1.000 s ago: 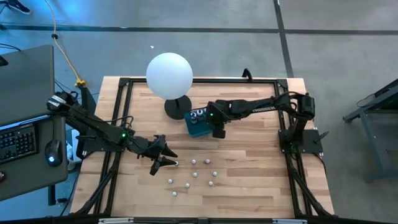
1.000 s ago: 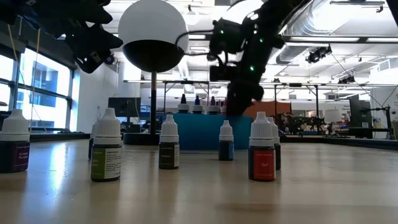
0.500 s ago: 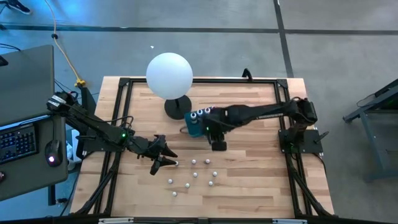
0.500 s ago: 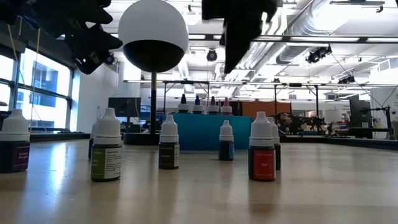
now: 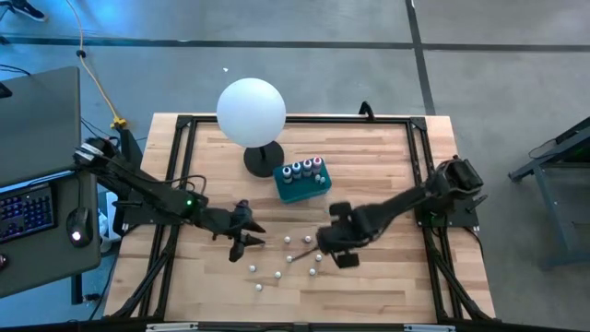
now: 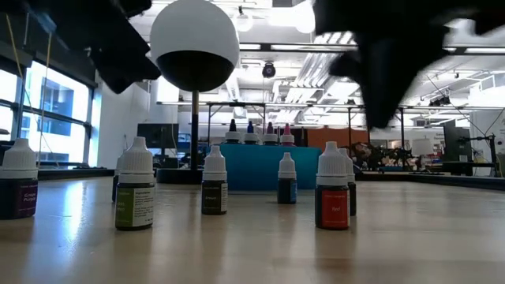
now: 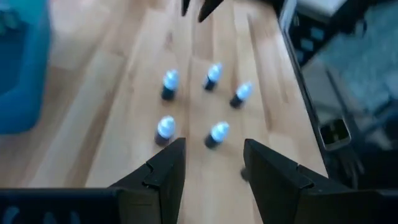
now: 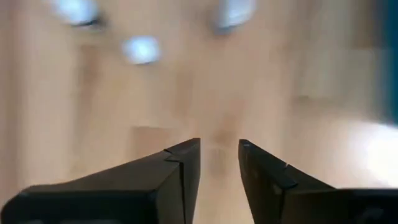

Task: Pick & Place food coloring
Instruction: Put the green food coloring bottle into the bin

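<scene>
Four food coloring bottles [image 5: 302, 168] with coloured tops stand upright in a row in the teal tray [image 5: 304, 186]; the low view shows their tips [image 6: 259, 131] above the tray wall [image 6: 268, 167]. Several white-capped bottles [image 5: 300, 251] stand loose on the table nearer the front edge. My right gripper [image 5: 324, 247] hovers open and empty over those loose bottles, a dark blur in the low view [image 6: 379, 79]; its wrist view shows the gap [image 8: 219, 146]. My left gripper [image 5: 251, 238] is open and empty at the group's left; its fingers [image 7: 214, 146] point at the loose bottles [image 7: 217, 132].
A white globe lamp [image 5: 251, 111] on a black base [image 5: 263, 159] stands just left of the tray at the table's far side. A black frame rail [image 5: 166, 231] runs round the table. Bare wood [image 5: 378, 175] lies right of the tray.
My right gripper has left the teal tray and swung toward the near edge, rising a little over the loose bottles. The fourth bottle, which the gripper hid at the tray's right end, now stands in view there. My left arm has stayed nearly still.
</scene>
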You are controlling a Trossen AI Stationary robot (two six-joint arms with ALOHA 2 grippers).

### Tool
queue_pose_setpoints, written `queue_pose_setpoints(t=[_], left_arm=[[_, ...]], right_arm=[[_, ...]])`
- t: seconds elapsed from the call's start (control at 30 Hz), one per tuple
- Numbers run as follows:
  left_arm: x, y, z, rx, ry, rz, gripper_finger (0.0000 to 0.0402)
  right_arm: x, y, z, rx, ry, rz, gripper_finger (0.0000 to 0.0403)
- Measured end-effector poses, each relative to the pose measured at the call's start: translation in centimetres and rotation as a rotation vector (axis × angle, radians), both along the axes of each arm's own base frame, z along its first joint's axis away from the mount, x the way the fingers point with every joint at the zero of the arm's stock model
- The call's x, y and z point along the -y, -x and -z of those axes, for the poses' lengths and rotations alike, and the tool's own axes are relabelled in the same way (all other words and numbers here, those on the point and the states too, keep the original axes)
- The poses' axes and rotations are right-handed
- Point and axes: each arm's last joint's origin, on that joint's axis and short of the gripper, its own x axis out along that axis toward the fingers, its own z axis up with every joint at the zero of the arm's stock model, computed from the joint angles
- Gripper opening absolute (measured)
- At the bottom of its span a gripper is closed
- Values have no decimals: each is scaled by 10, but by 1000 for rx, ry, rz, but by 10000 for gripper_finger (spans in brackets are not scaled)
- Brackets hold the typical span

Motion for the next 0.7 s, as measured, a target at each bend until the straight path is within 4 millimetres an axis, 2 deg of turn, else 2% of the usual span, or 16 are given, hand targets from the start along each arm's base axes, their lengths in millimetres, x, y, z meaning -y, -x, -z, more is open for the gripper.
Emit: queue_pose_setpoints(t=[0.13,0.27,0.37,0.57,0.7], left_arm=[[-3,-18,-11,-212,-67,5,161],[-3,-26,-22,-439,-152,17,161],[1,-34,-12,-534,-184,74,161],[11,-53,11,-570,-147,131,161],[6,-60,27,-635,-143,103,161]], right_arm=[[-8,8,24,62,-117,55,81],[-7,9,33,145,-145,113,67],[-6,10,39,165,-156,115,59],[-5,15,49,154,-159,123,55],[-4,18,51,132,-158,170,53]])
